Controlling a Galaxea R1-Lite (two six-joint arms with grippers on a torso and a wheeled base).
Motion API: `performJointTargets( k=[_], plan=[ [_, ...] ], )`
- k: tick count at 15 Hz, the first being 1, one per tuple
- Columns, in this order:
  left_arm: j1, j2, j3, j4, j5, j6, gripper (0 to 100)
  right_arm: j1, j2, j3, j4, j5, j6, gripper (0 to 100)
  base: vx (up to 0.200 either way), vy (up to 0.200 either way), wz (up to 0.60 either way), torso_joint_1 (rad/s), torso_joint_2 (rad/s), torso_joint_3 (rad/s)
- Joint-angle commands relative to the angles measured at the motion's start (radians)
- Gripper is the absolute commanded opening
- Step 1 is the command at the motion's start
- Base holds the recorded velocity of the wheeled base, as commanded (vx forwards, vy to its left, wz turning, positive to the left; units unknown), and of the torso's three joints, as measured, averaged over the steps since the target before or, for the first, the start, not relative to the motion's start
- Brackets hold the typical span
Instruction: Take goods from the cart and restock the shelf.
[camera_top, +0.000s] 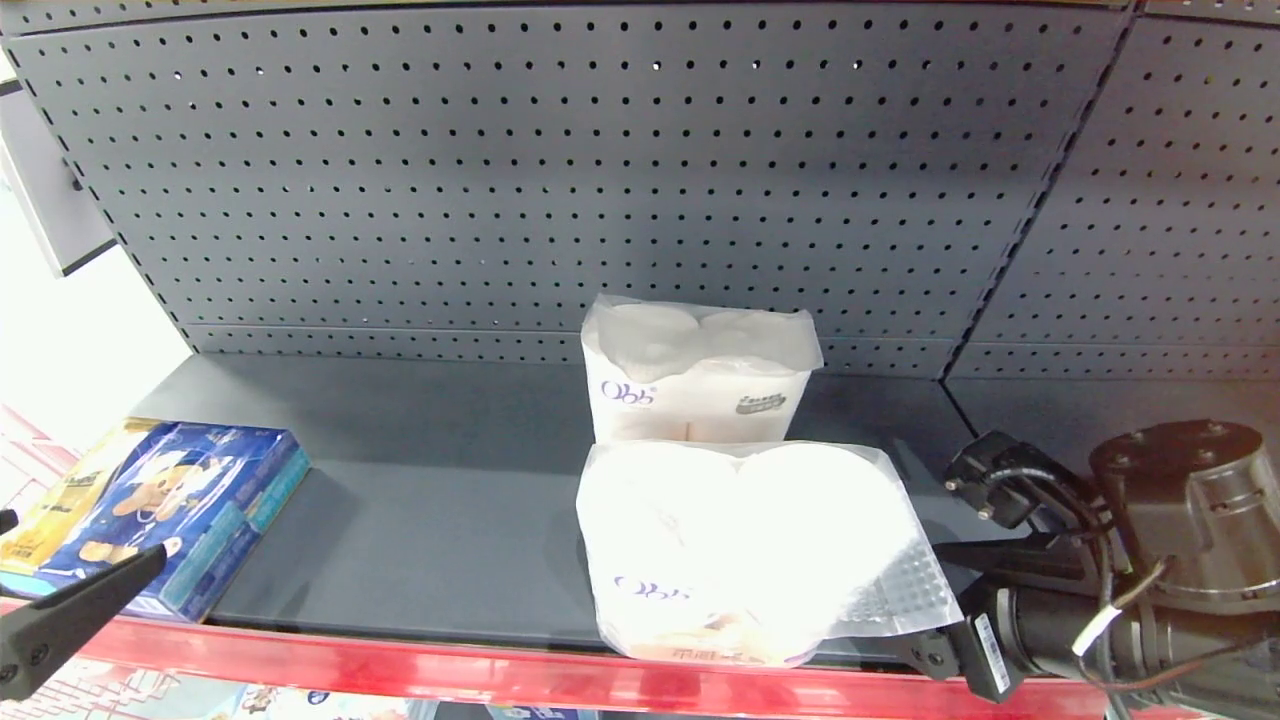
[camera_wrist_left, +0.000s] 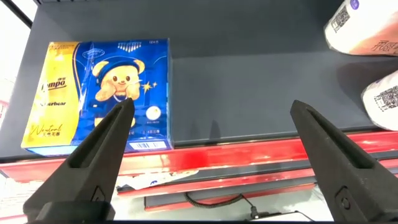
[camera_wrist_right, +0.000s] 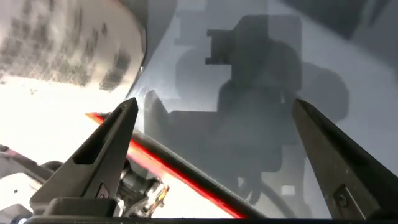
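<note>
The shelf (camera_top: 450, 480) holds a front toilet-roll pack (camera_top: 740, 540), a rear toilet-roll pack (camera_top: 695, 375) at its 12 o'clock, and a blue tissue pack (camera_top: 170, 510) at 9 o'clock. Left gripper (camera_wrist_left: 212, 104) and right gripper (camera_wrist_right: 214, 104) are spread.

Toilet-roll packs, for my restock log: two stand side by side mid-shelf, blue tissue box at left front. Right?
No: the head view shows the front pack in front of the rear pack, not beside it. The blue tissue box is at left front.
</note>
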Motion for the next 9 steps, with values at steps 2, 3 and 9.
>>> performJointTargets(
  k=[2, 3, 9],
  plan=[
    [0.0, 0.005, 0.002, 0.0, 0.0, 0.0, 100, 0.004, 0.006, 0.008, 0.0, 0.0, -0.001, 100, 0.0, 0.0, 0.0, 0.0, 0.0, 0.0],
    [0.0, 0.005, 0.002, -0.001, -0.003, 0.0, 100, 0.004, 0.014, 0.005, 0.0, 0.0, -0.001, 100, 0.0, 0.0, 0.0, 0.0, 0.0, 0.0],
    [0.0, 0.005, 0.003, 0.0, -0.004, 0.0, 100, 0.025, 0.054, -0.014, -0.009, 0.002, -0.006, 100, 0.0, 0.0, 0.0, 0.0, 0.0, 0.0]
  ],
)
